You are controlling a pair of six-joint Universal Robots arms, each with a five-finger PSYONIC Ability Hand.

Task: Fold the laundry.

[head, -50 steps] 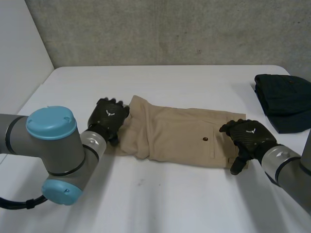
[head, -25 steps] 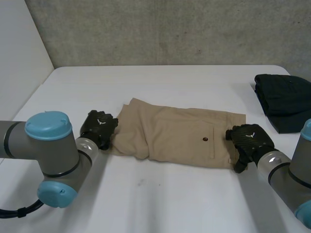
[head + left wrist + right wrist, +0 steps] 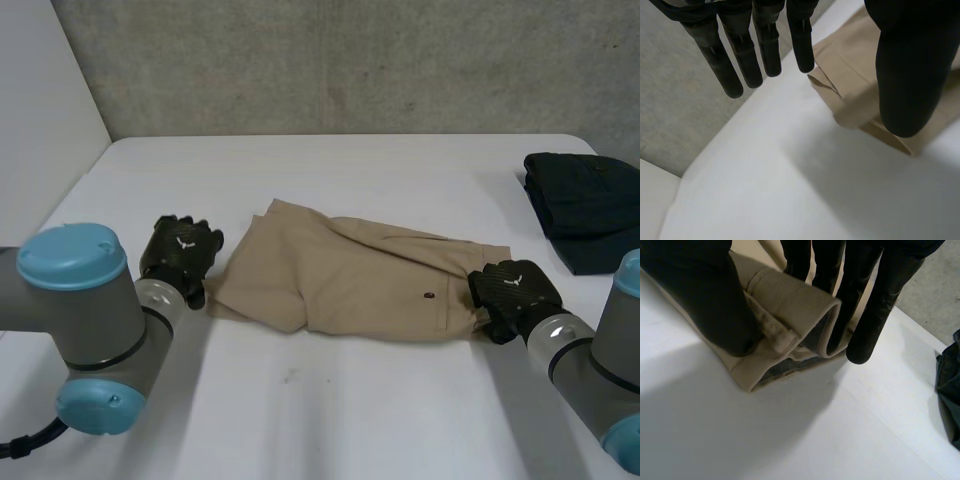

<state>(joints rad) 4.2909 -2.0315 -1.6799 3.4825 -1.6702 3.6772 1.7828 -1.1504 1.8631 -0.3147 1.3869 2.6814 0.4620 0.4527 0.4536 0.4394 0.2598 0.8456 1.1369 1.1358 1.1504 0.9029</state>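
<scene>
Tan pants [image 3: 360,275] lie folded lengthwise in the middle of the white table [image 3: 350,420]. My left hand [image 3: 180,255] is just off their leg end, open. In the left wrist view its fingers [image 3: 742,55] are straight over bare table, and the thumb hangs above the pants' corner [image 3: 840,55] without gripping it. My right hand [image 3: 512,290] is at the waistband end. There the thumb [image 3: 705,290] and fingers pinch a rolled-up fold of waistband [image 3: 795,295], raised slightly off the table.
A dark folded garment [image 3: 585,205] lies at the table's far right edge, and its edge [image 3: 950,390] shows beyond my right hand. Bare table runs along the front and back, and a grey wall stands behind.
The left hand slid left off the leg end. The right hand's fingers closed on the waistband and lifted its edge. The pants' leg end spread left, and the waistband end shifted slightly right.
</scene>
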